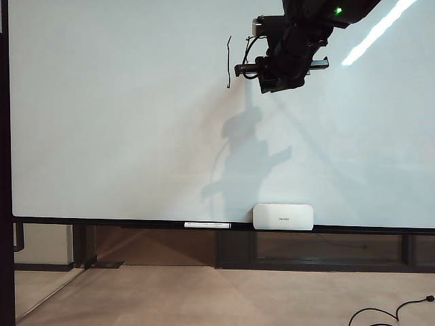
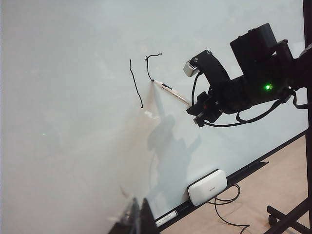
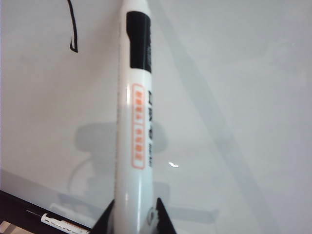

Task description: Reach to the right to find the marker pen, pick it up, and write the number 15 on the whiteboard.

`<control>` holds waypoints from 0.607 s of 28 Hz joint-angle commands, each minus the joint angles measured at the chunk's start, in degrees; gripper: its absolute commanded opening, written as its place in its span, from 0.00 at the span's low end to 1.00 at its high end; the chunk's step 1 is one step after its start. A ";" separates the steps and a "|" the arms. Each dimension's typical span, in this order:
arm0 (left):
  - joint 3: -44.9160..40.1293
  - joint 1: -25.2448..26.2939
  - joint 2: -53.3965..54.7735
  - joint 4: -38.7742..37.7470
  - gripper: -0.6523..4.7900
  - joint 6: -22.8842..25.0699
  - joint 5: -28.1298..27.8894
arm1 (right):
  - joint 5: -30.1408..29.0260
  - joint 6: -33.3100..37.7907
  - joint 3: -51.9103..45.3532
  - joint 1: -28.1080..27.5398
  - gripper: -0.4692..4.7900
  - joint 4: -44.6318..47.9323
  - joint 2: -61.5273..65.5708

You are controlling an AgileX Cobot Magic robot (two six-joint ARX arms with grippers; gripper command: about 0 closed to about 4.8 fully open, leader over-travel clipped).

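Observation:
The whiteboard fills the exterior view. On it stands a thin black "1" stroke. High on the board's right half, my right gripper is shut on the marker pen, a white barrel with a black band and orange print. In the left wrist view the marker pen slants from the right gripper to the board, its tip at the lower end of a short hooked stroke beside the "1". My left gripper sits away from the writing, its dark fingers close together with nothing between them.
A white rounded eraser block rests on the dark bottom rail. Another slim white pen lies on the rail to its left. Below is a tan floor with a black cable at the right.

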 commanded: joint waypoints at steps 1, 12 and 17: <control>0.28 0.04 -0.09 0.35 0.11 0.26 0.22 | 3.26 0.50 0.31 -0.17 0.09 0.24 -0.17; 0.28 0.04 -0.09 0.35 0.11 0.26 0.22 | 8.63 0.59 0.31 -0.17 0.09 -1.16 -0.17; 0.31 0.04 -0.09 0.35 0.11 0.26 0.20 | 10.21 0.94 0.31 -0.17 0.09 -2.10 -0.17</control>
